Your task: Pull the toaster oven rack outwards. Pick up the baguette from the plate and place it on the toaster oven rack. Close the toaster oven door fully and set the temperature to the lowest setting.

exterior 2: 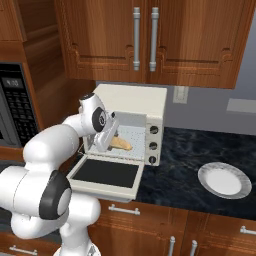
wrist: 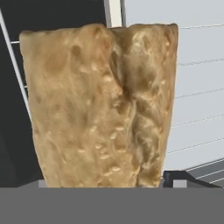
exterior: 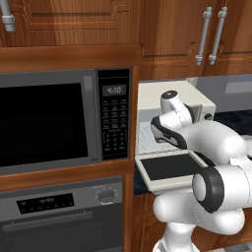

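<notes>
The cream toaster oven [exterior 2: 132, 97] stands on the dark counter with its door [exterior 2: 106, 173] folded down flat. Inside, the pale wire rack [exterior 2: 134, 134] shows in the cavity. My gripper [exterior 2: 111, 140] reaches into the opening from the left, shut on the tan baguette [exterior 2: 123, 144] with its jaws wide across the loaf. The baguette slants down over the rack; I cannot tell whether it touches. In the hand view the baguette [wrist: 100, 109] stands between my gripper's [wrist: 107, 183] tips, with rack [wrist: 197, 109] wires behind it. The white plate [exterior 2: 206, 172] lies bare at the right.
The oven's dark knobs [exterior 2: 154, 130] run down its right front. In the left base view a dark microwave [exterior: 49, 123] sits left of the toaster oven [exterior: 172, 93], above a built-in oven [exterior: 59, 216]. The lowered door [exterior: 167, 167] juts past the counter edge. Wooden cabinets hang above.
</notes>
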You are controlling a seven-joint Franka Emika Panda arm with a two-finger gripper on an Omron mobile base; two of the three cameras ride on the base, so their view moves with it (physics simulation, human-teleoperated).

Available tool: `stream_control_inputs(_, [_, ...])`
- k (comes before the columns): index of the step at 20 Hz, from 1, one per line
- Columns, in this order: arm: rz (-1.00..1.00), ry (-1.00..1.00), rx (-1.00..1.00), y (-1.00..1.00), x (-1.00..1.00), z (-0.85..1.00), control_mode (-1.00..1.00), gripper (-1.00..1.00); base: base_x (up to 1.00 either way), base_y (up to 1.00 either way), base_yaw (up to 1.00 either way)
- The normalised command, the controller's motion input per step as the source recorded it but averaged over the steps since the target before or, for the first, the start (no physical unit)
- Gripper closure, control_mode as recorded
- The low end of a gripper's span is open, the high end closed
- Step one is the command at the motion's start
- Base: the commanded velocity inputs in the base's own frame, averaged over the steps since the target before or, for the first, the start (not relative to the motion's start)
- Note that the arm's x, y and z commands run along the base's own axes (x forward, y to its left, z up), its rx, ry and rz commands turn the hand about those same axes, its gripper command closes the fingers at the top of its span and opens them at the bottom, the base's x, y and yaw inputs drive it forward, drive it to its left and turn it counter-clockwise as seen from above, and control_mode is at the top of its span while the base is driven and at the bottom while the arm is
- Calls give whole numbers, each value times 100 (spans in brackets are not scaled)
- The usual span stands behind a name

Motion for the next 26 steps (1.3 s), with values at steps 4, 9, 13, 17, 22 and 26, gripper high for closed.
stream_control_inputs(4, [0, 0, -3, 0, -11, 1, -100, -100, 0, 0, 0])
stream_control_inputs(9, [0, -3, 0, 0, -29, -17, -100, -100, 0, 0, 0])
stream_control_inputs(13, [0, -23, 0, 0, -34, -21, -100, -100, 0, 0, 0])
stream_control_inputs(17, [0, -39, 1, 0, -3, -1, -100, -100, 0, 0, 0])
stream_control_inputs(22, [0, -28, 1, 0, 0, 0, -100, -100, 0, 0, 0])
stream_control_inputs(26, [0, -2, 0, 0, 0, 47, -100, -100, 0, 0, 0])
